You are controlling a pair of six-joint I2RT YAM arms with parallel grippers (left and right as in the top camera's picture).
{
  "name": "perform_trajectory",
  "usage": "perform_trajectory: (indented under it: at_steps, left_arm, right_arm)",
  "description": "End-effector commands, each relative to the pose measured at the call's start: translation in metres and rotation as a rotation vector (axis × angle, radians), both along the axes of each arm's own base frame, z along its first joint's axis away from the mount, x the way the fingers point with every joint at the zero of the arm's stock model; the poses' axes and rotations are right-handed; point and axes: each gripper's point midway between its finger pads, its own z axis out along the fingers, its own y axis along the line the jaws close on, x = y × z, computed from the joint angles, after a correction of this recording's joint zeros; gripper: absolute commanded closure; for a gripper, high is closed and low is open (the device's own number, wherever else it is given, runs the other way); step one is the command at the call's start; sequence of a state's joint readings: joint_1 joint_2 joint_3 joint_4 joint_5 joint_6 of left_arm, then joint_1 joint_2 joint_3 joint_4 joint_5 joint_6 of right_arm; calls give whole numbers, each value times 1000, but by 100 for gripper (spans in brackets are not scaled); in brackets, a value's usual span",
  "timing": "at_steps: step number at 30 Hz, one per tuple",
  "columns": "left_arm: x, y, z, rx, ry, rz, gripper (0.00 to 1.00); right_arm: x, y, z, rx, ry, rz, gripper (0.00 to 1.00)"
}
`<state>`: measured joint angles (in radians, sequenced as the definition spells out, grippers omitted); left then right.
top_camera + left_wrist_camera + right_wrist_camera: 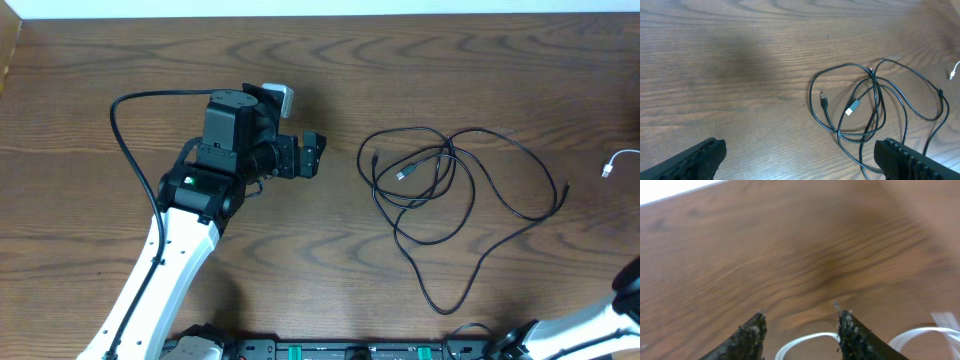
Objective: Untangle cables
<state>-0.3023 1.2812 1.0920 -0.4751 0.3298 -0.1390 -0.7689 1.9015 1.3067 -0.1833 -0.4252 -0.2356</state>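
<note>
Currently, left gripper [800, 150] hanging wide open over the table [300, 260], black cables [874, 82] lying looped mid-table off to its right, right gripper [801, 315] standing with fingers apart, white cable [805, 338] lying just under them

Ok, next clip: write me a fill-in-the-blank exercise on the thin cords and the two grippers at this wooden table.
1. The tangled thin cords ahead of the left gripper are ___ in colour.
2. The left gripper's jaws stand ___, with nothing between them.
3. The thin looping cord by the right gripper is ___ in colour.
Missing words: black; open; white.
</note>
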Motion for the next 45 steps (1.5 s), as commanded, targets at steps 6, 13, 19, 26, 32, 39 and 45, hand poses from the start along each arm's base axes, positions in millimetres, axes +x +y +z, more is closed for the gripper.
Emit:
perform_trajectory:
  at_steps: [6,13,19,26,32,39,45]
  left_arm:
    - [4,1,6,-2,-10,15,0]
    - [4,1,6,-2,-10,15,0]
    - [4,1,6,-2,-10,15,0]
    - [4,1,6,-2,-10,15,0]
    - [4,1,6,-2,-10,15,0]
    - [4,1,6,-2,-10,16,1]
    - [4,1,6,-2,-10,15,1]
  right_arm:
    - [27,53,-55,81,96,118,76]
    - [-4,48,-83,43,282,74,89]
    - [-25,48,-95,13,379,115,92]
    - [-27,49,-97,25,381,103,93]
    - [-25,47,-96,16,372,102,94]
    - [-24,46,-103,-5,349,97,98]
    - [-35,35,-110,-50,403,46,99]
